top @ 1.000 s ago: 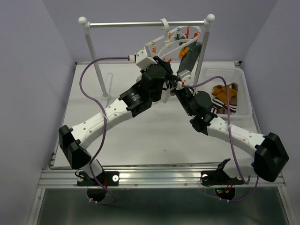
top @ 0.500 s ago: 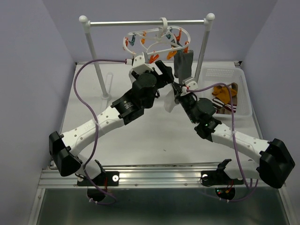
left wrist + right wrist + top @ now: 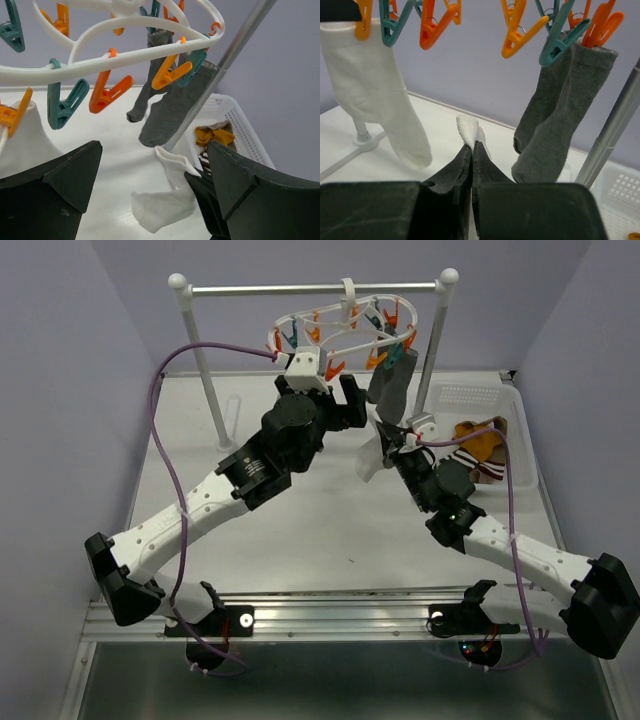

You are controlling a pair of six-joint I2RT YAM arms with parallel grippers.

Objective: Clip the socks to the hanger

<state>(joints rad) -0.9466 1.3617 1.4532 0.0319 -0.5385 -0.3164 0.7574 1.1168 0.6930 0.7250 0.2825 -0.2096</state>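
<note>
Swinging back from its tilt, the hanger still hangs slightly tilted from the rail. The left gripper has drawn back to just below the hanger's near rim, and its jaws have spread wide with nothing between them. The right gripper, below the hanger's right half, has its jaws pinched tight on a white sock. The sock's tip pokes up past the fingertips, short of the clips. Two grey socks hang clipped at the hanger's right end, and a clipped white sock hangs toward its left. Right of the hanger, a basket holds a mustard sock and a striped sock.
</note>
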